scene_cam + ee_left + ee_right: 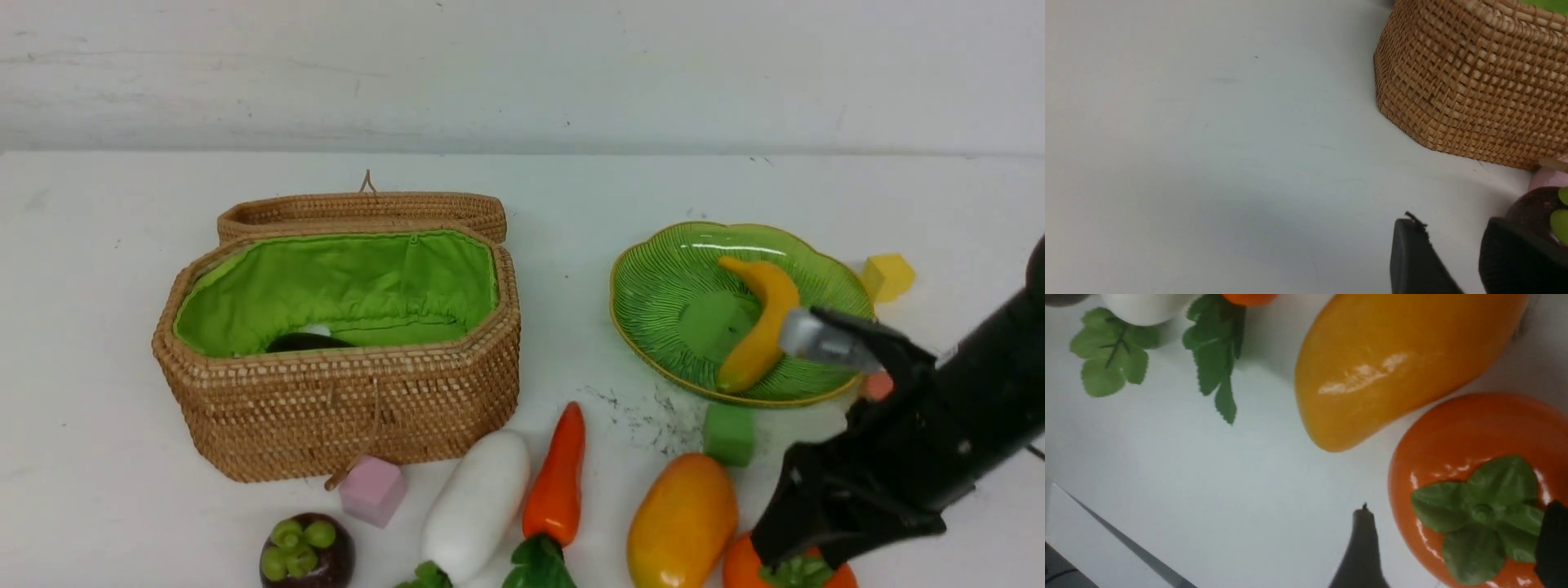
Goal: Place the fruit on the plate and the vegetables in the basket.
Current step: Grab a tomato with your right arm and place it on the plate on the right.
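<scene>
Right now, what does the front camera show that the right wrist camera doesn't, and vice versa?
Only the front view: the woven tan wicker basket with green lining, the yellow banana on the scalloped green glass plate, the pink foam cube. Only the right wrist view: the white table's near edge, and the two tips of the right hand standing apart. Both: the orange-yellow mango, the orange persimmon with its green calyx, and the leafy ends of the white radish and orange-red carrot.

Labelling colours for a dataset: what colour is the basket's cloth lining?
Bright green lining, inside the tan wicker basket; shows best in the front view.
</scene>
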You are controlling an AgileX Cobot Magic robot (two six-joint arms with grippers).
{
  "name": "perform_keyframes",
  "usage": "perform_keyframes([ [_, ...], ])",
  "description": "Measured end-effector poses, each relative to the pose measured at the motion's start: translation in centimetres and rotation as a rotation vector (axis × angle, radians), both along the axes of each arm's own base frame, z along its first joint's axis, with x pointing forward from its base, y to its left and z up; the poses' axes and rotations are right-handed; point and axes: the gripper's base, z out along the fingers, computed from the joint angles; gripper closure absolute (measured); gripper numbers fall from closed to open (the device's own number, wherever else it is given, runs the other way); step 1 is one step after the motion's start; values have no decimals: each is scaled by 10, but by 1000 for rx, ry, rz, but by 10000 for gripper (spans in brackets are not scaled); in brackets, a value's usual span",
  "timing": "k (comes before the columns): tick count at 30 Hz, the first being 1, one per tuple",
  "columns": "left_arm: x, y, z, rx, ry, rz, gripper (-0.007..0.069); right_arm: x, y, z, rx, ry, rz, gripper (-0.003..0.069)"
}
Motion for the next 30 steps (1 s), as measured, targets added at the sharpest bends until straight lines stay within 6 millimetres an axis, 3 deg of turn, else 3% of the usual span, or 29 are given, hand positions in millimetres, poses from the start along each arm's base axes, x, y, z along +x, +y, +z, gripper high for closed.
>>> perform_keyframes([
  [3, 0, 0, 0, 0, 0, 0, 386, -4, -2, -9, -10, 1, -27, 118],
  [17, 0, 0, 0, 0, 0, 0, 386, -4, -1, -5, 10, -38, -58, 118],
  [20, 0, 0, 0, 0, 0, 0, 386, -6, -1, 3, 24, -71, -57, 118],
  [27, 0, 0, 0, 0, 0, 0, 386, -14, -2, 43, 37, -204, -16, 118],
  [30, 0, 0, 0, 0, 0, 0, 386, -21, -6, 47, -4, -194, 4, 118],
])
